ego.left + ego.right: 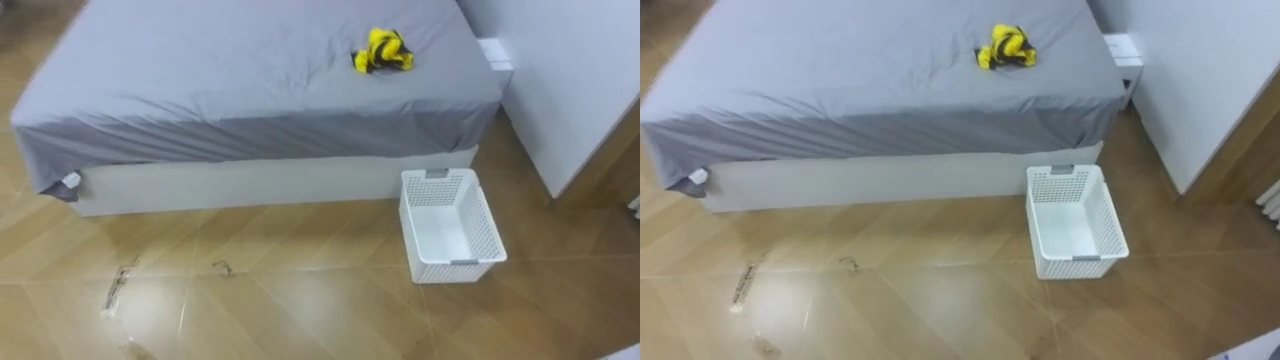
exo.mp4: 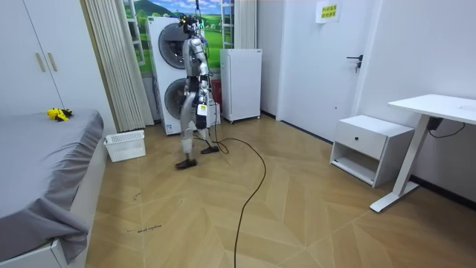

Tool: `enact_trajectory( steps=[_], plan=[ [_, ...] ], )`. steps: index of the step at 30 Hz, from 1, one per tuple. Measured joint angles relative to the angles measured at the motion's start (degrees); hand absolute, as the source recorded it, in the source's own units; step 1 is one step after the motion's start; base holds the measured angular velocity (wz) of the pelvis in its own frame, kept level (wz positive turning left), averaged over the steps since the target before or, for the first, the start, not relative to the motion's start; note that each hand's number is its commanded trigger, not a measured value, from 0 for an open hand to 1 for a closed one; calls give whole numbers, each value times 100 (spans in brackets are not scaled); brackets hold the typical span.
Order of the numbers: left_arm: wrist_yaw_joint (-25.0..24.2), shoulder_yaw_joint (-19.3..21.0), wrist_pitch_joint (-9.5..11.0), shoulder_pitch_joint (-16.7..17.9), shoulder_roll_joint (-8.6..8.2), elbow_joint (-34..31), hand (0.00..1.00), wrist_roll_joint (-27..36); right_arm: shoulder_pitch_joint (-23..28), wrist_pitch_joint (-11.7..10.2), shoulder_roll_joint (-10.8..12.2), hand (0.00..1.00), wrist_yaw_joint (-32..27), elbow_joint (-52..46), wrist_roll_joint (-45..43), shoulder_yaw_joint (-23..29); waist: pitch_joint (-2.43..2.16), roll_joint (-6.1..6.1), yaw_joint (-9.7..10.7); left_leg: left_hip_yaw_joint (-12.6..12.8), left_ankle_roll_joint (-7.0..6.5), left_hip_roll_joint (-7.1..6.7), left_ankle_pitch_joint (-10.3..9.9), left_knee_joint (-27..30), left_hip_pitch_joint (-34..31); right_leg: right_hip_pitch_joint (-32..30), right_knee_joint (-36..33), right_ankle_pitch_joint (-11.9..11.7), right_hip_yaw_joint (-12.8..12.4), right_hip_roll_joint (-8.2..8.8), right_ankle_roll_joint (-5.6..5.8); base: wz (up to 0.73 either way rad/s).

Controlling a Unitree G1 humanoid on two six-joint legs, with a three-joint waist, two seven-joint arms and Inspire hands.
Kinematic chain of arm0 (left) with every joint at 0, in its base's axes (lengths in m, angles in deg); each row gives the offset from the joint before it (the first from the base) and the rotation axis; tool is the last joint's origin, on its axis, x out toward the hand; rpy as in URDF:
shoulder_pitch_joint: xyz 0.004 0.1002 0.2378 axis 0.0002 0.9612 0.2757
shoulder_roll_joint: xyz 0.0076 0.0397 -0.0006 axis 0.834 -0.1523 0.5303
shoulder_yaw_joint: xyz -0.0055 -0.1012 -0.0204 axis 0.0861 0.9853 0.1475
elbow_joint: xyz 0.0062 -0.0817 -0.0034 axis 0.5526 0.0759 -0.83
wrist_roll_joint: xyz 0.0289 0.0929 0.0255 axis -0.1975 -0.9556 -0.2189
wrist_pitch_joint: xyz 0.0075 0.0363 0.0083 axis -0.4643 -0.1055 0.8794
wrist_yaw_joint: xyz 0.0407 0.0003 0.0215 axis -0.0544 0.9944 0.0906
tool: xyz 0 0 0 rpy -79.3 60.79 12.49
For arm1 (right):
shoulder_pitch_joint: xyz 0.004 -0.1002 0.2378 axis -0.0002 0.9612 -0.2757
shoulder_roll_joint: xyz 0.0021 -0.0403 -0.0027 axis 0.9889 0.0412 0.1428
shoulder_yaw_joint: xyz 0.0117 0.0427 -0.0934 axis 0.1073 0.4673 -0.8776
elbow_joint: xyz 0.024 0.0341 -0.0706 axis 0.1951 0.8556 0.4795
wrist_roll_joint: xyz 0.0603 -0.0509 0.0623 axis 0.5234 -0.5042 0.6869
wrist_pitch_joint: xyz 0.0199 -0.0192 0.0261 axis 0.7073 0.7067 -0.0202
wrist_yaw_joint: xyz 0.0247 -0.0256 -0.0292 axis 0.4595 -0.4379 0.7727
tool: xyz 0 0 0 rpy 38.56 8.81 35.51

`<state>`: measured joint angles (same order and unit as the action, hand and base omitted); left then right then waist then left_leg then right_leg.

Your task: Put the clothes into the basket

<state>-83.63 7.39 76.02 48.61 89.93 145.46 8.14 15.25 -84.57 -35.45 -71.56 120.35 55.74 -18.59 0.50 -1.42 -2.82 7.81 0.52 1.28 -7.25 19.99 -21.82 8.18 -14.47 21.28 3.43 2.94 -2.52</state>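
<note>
Beside the bed (image 1: 250,90), an empty basket (image 1: 460,272) — yellow clothes (image 1: 382,50) lie on top.

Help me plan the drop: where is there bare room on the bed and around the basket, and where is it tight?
The basket is empty inside, with open floor to its left and front. The grey bed is bare left of the yellow clothes. Tightest: the gap between basket and bed's side.
</note>
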Motion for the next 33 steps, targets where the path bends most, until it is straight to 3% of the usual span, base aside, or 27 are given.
enact_trajectory(
  steps=[2,3,4,5,8,9,10,11,12,13,15,16,17,19,21,22,23,24,25,26,27,28,29,30,31,32,33],
  plan=[
    [35,8,-2,115,-6,39,0,-136,57,23,-3,0,-18,-2,-123,0,10,-72,-25,99,-122,-28,717,-225,-138,237,88,205,-112,158,191,-26],
    [33,8,6,103,-7,38,0,-153,57,31,-2,0,-22,-3,-128,10,2,-120,-26,150,-235,-75,829,-148,-168,256,96,271,-111,216,240,0],
    [29,1,23,36,-12,69,0,-153,15,29,1,0,-41,-8,-123,35,-4,-194,-6,280,-360,-127,718,229,-283,290,117,340,-106,323,331,-14],
    [27,-1,48,-48,-34,96,0,-145,-21,16,0,0,-58,-22,-124,40,26,-231,-51,380,-380,-102,432,688,-401,324,148,301,-108,393,408,-21],
    [21,-17,75,-105,5,124,0,-63,-81,-80,35,0,-177,-169,-109,31,107,-193,-52,601,-550,8,-221,2044,-640,647,-227,143,-169,579,581,-26],
    [27,-21,83,-100,9,139,0,-42,-48,-77,23,0,-193,-172,-69,38,68,-234,-28,647,-489,-13,-353,2007,-581,589,-570,144,-131,615,582,4],
    [32,-27,137,-154,31,156,0,-45,43,-62,-22,0,-222,-221,-25,54,-13,-170,25,655,-535,-63,-724,1760,-294,315,-1542,90,113,729,684,24],
    [68,-21,162,-285,89,162,0,-40,61,-22,-32,0,-247,-233,-23,60,-17,-198,-11,749,-615,-219,-936,1711,24,-24,-2586,-313,262,969,803,17],
    [88,-23,165,-314,89,158,0,-42,59,-3,-53,0,-252,-251,-22,99,-16,-232,-66,770,-627,-242,-1020,1660,199,-158,-2999,-716,280,1035,737,-9],
    [118,-32,167,-344,88,121,0,-49,46,-11,-71,0,-265,-292,-69,219,-57,-34,-80,751,-652,-268,-1119,1402,600,-420,-3581,-1547,302,1089,563,-27],
    [241,-11,174,-489,103,94,0,-60,-18,-16,-65,0,-273,-559,-17,253,-44,46,-122,645,-630,-279,-1119,817,1173,-1107,-4215,-998,400,878,361,-11],
    [280,-18,187,-607,102,90,0,-86,-42,-16,-61,0,-267,-821,7,251,2,161,-83,501,-608,-224,-1098,524,1493,-1596,-4207,-547,583,607,246,23],
    [281,-44,232,-695,138,85,0,-105,-46,-12,-45,0,-269,-1079,14,243,10,192,-42,385,-593,-200,-1089,254,1782,-2073,-3866,-297,792,396,220,34],
    [289,-205,310,-850,138,54,0,-46,-77,-10,-30,0,-310,-1347,62,242,14,183,3,215,-550,-201,-1113,-97,2187,-2614,-2815,-257,949,184,179,51],
    [276,-389,331,-808,100,-95,0,-51,-130,-12,-22,0,-400,-1495,66,246,17,168,50,9,-466,-186,-1161,-502,2669,-2828,-1329,-694,967,82,168,70],
    [266,-516,332,-798,39,-121,0,-48,-139,-35,-23,0,-479,-1593,83,250,18,170,118,-49,-358,-75,-1224,-680,2990,-2846,-755,-1421,1067,85,115,82],
    [263,-614,336,-761,20,-138,0,-54,-139,-56,-5,0,-590,-1782,124,248,-32,119,86,-52,-219,37,-1303,-766,3206,-2822,-516,-1977,1125,27,-59,72],
    [266,-631,335,-751,21,-120,0,-53,-146,-73,7,0,-645,-1944,128,247,-36,116,39,-52,-126,115,-1358,-743,3241,-2822,-565,-2082,1105,-49,-136,20],
    [269,-659,331,-680,28,-65,0,-52,-199,-171,37,0,-733,-2284,127,238,-58,147,-101,-39,37,272,-1385,-681,3289,-2698,-735,-1984,1228,-205,-279,-15],
    [269,-658,310,-605,33,-5,0,-51,-293,-267,44,0,-812,-2524,122,188,-5,237,-148,-6,241,441,-1296,-689,3427,-2638,-962,-1889,1301,-320,-413,-16],
    [268,-658,282,-568,32,-7,0,-51,-361,-284,37,0,-850,-2629,123,166,30,274,-143,-27,364,502,-1205,-701,3529,-2668,-1283,-1798,1361,-301,-509,4],
    [260,-617,288,-495,17,-41,0,-56,-508,-308,22,0,-893,-2778,97,137,148,308,-61,-193,387,546,-1062,-575,3804,-3008,-2188,-1539,1601,-218,-494,-8],
    [268,-522,311,-315,133,-67,0,-50,-523,-290,80,0,-925,-2981,96,75,17,311,-143,-185,411,619,-1079,18,3728,-2992,-1486,-1606,1577,-400,-434,-22],
    [272,-516,305,-222,243,-58,0,-52,-509,-263,94,0,-929,-3143,93,3,2,212,-205,-127,428,566,-1088,494,3599,-2903,-1077,-2011,1587,-395,-465,-48],
    [274,-537,252,-95,254,39,0,-55,-501,-218,-24,0,-929,-3311,111,-27,-24,399,-229,-135,400,731,-1005,1480,3412,-2681,-1140,-1716,1770,-569,-756,-44],
    [274,-463,237,39,272,20,0,-72,-536,-191,-28,0,-951,-3384,158,-66,-44,438,-201,-189,432,824,-472,2243,3168,-2443,-1130,-1459,1783,-648,-822,-29],
    [280,-445,220,53,288,3,0,-62,-544,-192,-28,0,-966,-3419,155,-75,-48,409,-162,-207,451,824,-313,2533,3015,-2340,-1106,-1361,1748,-632,-810,3]
  ],
)
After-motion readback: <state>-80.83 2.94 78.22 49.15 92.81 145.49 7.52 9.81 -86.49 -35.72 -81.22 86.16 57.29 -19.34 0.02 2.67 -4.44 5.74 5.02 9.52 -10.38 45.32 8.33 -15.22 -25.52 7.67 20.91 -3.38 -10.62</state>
